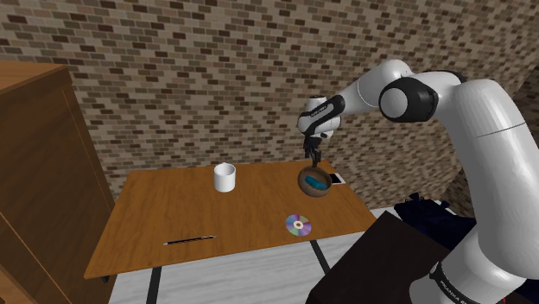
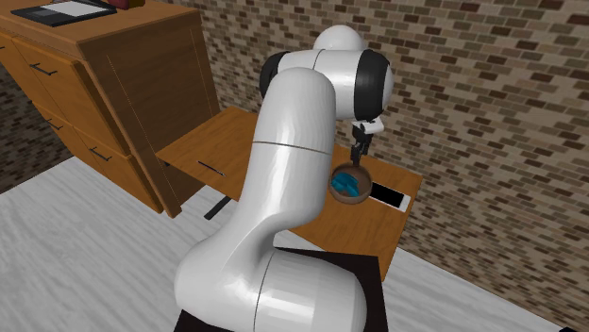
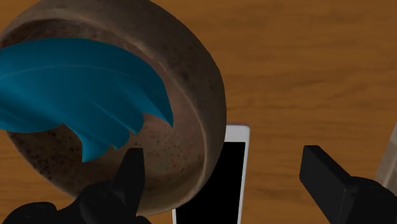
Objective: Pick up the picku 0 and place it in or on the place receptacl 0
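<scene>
A brown bowl with a blue leaf-like shape inside sits near the far corner of the wooden table, at the shoulder view's right. Its rim overlaps a white-edged phone with a black screen. My gripper hangs just above the bowl, pointing down, open. One finger is over the bowl's inside, the other beyond the phone. The bowl's rim and the phone lie between the fingers, untouched.
A white mug stands at the table's back middle. A shiny disc and a dark pencil lie near the front edge. A tall wooden cabinet flanks the table. A brick wall runs behind.
</scene>
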{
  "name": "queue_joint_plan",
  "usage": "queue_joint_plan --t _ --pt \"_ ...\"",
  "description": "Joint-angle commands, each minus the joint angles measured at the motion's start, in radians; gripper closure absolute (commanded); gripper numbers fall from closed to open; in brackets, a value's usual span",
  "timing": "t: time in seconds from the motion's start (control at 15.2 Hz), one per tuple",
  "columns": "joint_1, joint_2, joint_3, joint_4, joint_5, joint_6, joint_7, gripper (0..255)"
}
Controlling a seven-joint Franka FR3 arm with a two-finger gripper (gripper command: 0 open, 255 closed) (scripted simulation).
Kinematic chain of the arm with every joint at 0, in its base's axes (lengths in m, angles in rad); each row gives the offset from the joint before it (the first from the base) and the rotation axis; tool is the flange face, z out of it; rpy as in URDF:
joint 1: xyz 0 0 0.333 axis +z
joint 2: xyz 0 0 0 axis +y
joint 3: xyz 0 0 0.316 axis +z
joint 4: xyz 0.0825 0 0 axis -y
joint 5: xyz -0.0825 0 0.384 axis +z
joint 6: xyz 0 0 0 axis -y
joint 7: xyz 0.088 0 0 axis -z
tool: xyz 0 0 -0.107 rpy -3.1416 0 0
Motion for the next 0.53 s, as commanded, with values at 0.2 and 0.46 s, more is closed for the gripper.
queue_joint_plan --t 0.2,0.46 --pt "0.014 -0.076 -0.009 0.01 -0.011 -0.086 0.006 0" --pt "0.014 -0.076 -0.009 0.01 -0.011 -0.086 0.006 0"
